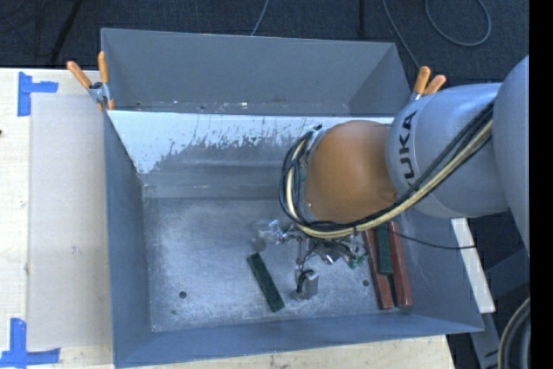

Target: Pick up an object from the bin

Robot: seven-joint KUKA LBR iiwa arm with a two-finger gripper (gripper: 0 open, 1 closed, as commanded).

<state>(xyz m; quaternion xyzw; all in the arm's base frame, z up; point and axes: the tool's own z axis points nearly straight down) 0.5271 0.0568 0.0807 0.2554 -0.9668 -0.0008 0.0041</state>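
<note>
My gripper hangs low over the bin floor, right of centre and towards the front, under the arm's orange cover. A dark green flat bar lies slanted on the floor just left of it, close by but apart. To the right, a long red-brown stick and a dark green and brown strip lie side by side along the right wall. I see nothing held in the gripper.
The arm reaches in from the right, and it hides the back right part of the floor together with its orange cover and cables. The bin's sloping walls rise on all sides.
</note>
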